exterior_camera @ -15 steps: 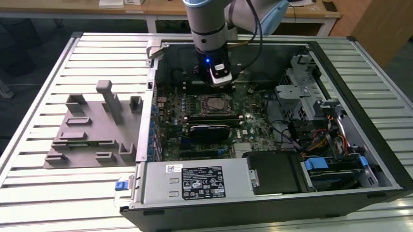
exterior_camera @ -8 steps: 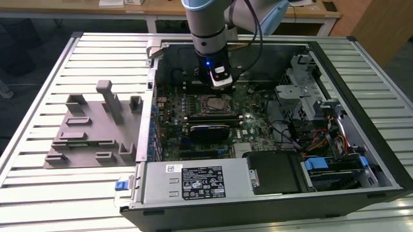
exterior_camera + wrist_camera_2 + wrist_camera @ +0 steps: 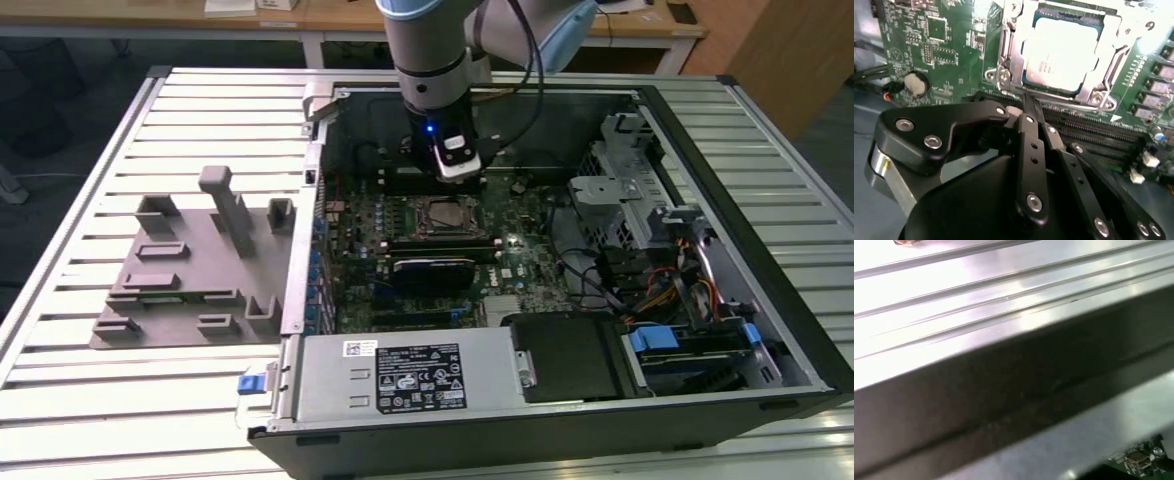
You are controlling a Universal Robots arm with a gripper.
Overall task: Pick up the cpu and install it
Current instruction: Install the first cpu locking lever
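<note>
The bench (image 3: 80, 400) is a broad slatted metal top, pale and ribbed, and on it lies the open computer case (image 3: 787, 300), a big dark steel box on its side with the green motherboard (image 3: 527, 215) exposed inside. Beside the case, toward the exterior view's left, sits the grey plastic fixture (image 3: 174, 290), a flat matte plate with upright blocks and posts standing on it. The arm (image 3: 434, 50) comes down from above into the case, grey and cylindrical, a blue light glowing low on it. Now the hand (image 3: 1030, 107): in the second wrist view its black, bolted linkage fingers (image 3: 1029, 150) come together to a narrow tip with no gap showing between them and nothing gripped. Just beyond that tip lies the cpu (image 3: 1061, 50), a flat square chip with a bright silvery top, seated in the socket (image 3: 1004, 75) and framed by shiny metal bracket work; the hand is near it but apart from it. Between hand and socket run long dark memory slots (image 3: 1094, 132). In the exterior view the cpu (image 3: 442, 214) is a small pale square just below the hand (image 3: 458, 172). The first wrist view gives blurred glare off ribbed metal and a dark band, hard to make out, with a scrap of green board cut off at one corner.
</note>
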